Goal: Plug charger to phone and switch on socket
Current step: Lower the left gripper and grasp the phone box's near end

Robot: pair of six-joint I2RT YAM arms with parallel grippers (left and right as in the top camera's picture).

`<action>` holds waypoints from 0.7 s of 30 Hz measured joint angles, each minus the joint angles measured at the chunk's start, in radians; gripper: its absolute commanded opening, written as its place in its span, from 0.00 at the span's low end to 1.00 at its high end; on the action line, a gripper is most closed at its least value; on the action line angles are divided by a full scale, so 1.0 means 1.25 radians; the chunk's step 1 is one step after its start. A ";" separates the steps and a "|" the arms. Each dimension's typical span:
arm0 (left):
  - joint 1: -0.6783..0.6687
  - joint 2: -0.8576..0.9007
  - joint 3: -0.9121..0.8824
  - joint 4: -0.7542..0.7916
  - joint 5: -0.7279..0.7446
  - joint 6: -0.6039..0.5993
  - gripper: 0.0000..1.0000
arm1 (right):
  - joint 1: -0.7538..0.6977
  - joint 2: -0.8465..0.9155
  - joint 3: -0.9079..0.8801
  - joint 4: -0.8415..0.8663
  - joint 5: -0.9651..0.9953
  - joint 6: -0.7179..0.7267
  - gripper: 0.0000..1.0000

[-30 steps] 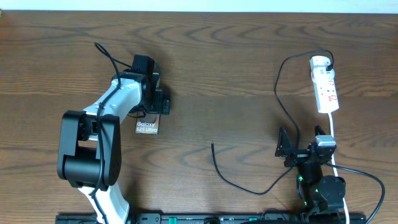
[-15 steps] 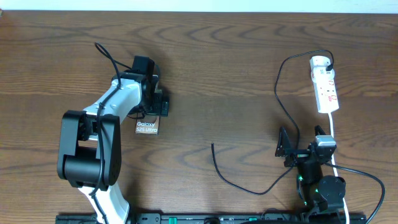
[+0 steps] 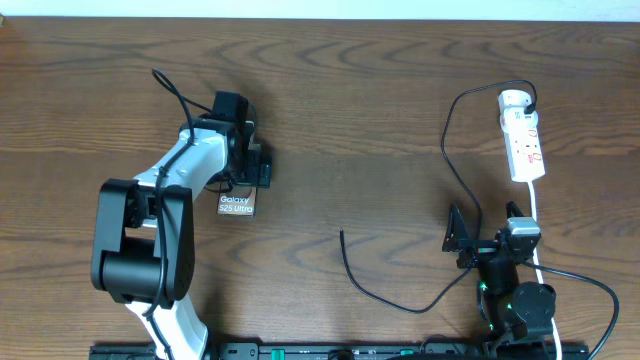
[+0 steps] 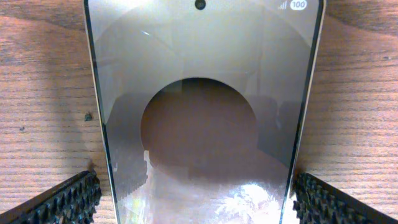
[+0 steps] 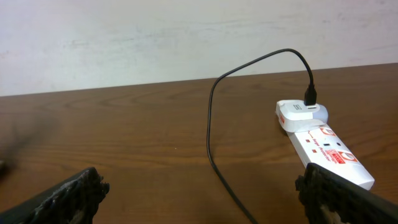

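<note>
The phone [image 3: 237, 205] lies flat on the wooden table, its lettered end showing below my left gripper [image 3: 250, 170]. In the left wrist view the phone [image 4: 199, 124] fills the frame, with my left gripper [image 4: 199, 199] open and one finger [image 4: 68, 199] on each side of it, apart from its edges. The charger [image 3: 372, 292] runs from its loose tip [image 3: 342, 234] across the table up to its plug [image 5: 310, 96] in the socket [image 3: 524, 140]. My right gripper [image 3: 485, 225] is open near the front edge. The charger [image 5: 211, 118] passes between its fingers untouched.
A thick white cord [image 3: 535, 215] leads from the socket [image 5: 326, 146] down past the right arm. A white wall stands behind the table's far edge. Bare wood lies between the phone and the charger's tip.
</note>
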 measured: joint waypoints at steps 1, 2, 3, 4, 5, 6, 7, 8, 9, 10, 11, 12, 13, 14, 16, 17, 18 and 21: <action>0.000 -0.002 -0.003 0.004 -0.001 0.000 0.98 | 0.000 0.000 0.000 0.000 0.000 0.000 0.99; 0.000 -0.003 -0.005 0.006 -0.001 0.000 0.98 | 0.000 0.000 0.000 0.000 0.000 0.000 0.99; 0.000 -0.004 -0.005 0.006 -0.001 0.000 0.98 | 0.000 0.000 0.000 0.000 0.000 0.000 0.99; 0.000 -0.004 -0.005 0.006 -0.001 0.000 0.98 | 0.000 0.000 0.000 0.000 0.000 0.000 0.99; 0.000 -0.004 -0.005 0.006 -0.001 0.000 0.98 | 0.000 0.000 0.000 0.000 0.000 0.000 0.99; 0.000 -0.004 -0.006 0.006 -0.001 0.000 0.98 | 0.000 0.000 0.000 0.000 0.000 0.000 0.99; 0.000 -0.004 -0.006 0.007 -0.001 0.000 0.98 | 0.000 0.000 0.000 0.000 0.000 0.000 0.99; 0.000 -0.004 -0.006 0.007 -0.001 0.000 0.98 | 0.000 0.000 0.000 0.000 0.000 0.000 0.99; 0.000 -0.004 -0.006 0.007 -0.001 0.000 0.98 | 0.000 0.000 0.000 0.000 0.000 0.000 0.99; 0.000 -0.004 -0.006 0.007 -0.001 0.000 0.98 | 0.000 0.000 0.000 0.000 0.000 0.000 0.99; 0.000 -0.004 -0.006 0.007 -0.001 0.000 0.98 | 0.000 0.000 0.000 0.000 0.000 0.000 0.99; 0.000 -0.004 -0.006 0.007 -0.001 0.000 0.98 | 0.000 0.000 0.000 0.000 0.000 0.000 0.99; 0.000 -0.004 -0.006 0.008 -0.001 0.000 0.98 | 0.000 0.000 0.000 0.000 0.000 0.000 0.99; 0.000 -0.004 -0.006 0.008 -0.001 0.000 0.99 | 0.000 0.000 0.000 0.000 0.000 0.000 0.99; 0.000 -0.004 -0.006 0.009 -0.001 0.000 0.98 | 0.000 0.000 0.000 0.000 0.000 0.000 0.99; 0.000 -0.004 -0.006 0.009 -0.001 0.000 0.97 | 0.000 0.000 0.000 0.000 0.000 0.000 0.99; 0.000 -0.004 -0.006 0.012 -0.001 0.001 0.96 | 0.000 0.000 0.000 0.000 0.000 0.000 0.99; 0.000 -0.004 -0.007 0.018 -0.001 0.002 0.88 | 0.000 0.000 0.000 0.000 0.000 0.000 0.99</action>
